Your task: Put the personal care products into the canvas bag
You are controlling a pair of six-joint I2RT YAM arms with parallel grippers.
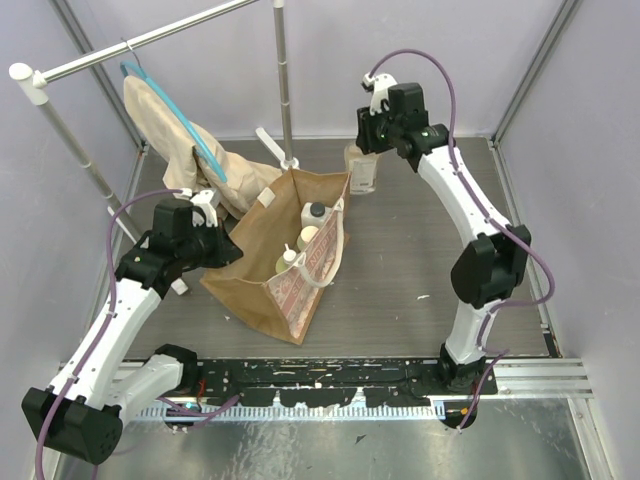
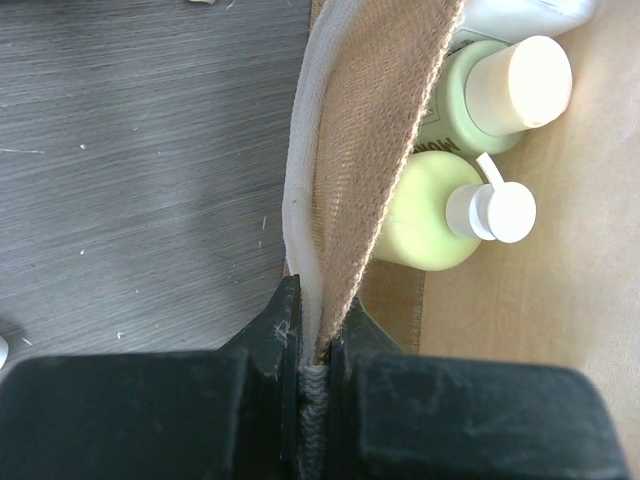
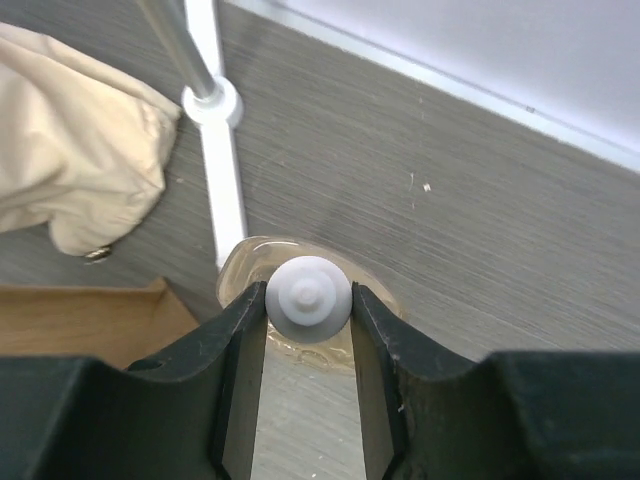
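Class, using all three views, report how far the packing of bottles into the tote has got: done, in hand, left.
Done: the white black-capped bottle and two yellow-green bottles sit inside the canvas bag. In hand: the left tool pinches its cream strap; the right tool is shut on the cap of the amber bottle, which stands on the table beside the bag. Left: lift that bottle in.

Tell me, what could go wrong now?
The right gripper pinches the amber bottle only by its small round cap, so it might slip out when lifted. The left gripper holds the canvas bag open by just its cream strap; if that slides free, the bag may flop shut.
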